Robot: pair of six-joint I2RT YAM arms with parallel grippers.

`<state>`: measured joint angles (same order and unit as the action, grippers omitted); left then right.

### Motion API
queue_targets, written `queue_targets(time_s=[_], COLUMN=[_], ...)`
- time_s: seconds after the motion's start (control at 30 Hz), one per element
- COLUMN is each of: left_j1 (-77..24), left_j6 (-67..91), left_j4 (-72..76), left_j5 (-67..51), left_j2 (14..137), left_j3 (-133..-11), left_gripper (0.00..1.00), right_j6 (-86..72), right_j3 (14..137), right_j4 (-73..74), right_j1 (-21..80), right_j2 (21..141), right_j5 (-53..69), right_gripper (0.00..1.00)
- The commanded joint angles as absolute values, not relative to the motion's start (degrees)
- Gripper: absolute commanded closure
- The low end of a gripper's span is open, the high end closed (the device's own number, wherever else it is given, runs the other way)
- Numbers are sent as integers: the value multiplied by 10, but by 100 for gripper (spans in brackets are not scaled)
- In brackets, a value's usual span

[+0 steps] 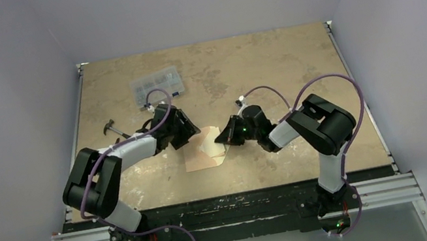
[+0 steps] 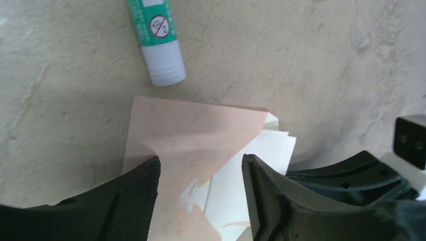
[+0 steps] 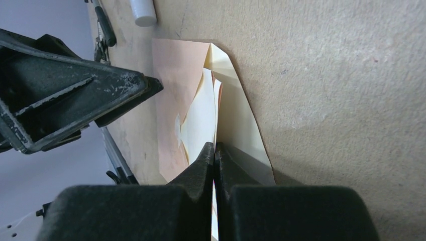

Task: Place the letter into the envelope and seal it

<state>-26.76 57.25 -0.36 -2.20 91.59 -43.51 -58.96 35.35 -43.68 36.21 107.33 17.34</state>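
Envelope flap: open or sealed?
Open: the flap of the envelope shows its cream inner face, not folded down.

Glue stick label: one warning sign, no words that can be read

The glue stick [image 2: 160, 45] lying on the bench [image 2: 311, 60] has a green label with a white patch. On the patch is a red circle with a slash [image 2: 157, 23] over a small dark figure. The white print beside and above it is too small and blurred to make out. No brand name or number is legible on it.
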Motion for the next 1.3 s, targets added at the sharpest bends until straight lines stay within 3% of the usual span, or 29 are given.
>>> queue_targets(time_s=[0.0, 0.17, 0.57, 0.93, 1.1, 1.27], left_j1=[-267, -267, -267, -267, -267, -267], left_j6=[493, 478, 512, 498, 475, 466], left_j4=[-136, -205, -79, -103, -161, -163], left_j5=[7, 61, -71, -55, -3, -4], left_j2=[871, 843, 909, 908, 886, 881], left_j3=[-464, -451, -379, -383, -406, -412], left_gripper=[36, 29, 43, 44, 39, 41], right_j6=[-549, -523, -520, -541, -513, -465], right_j3=[374, 391, 426, 431, 432, 450], right_j4=[-403, -385, -379, -371, -310, -244], right_j1=[361, 362, 393, 407, 407, 407], right_j2=[1086, 1090, 1108, 1104, 1066, 1032], right_j5=[165, 172, 197, 177, 142, 114], right_gripper=[100, 100, 100, 100, 69, 45])
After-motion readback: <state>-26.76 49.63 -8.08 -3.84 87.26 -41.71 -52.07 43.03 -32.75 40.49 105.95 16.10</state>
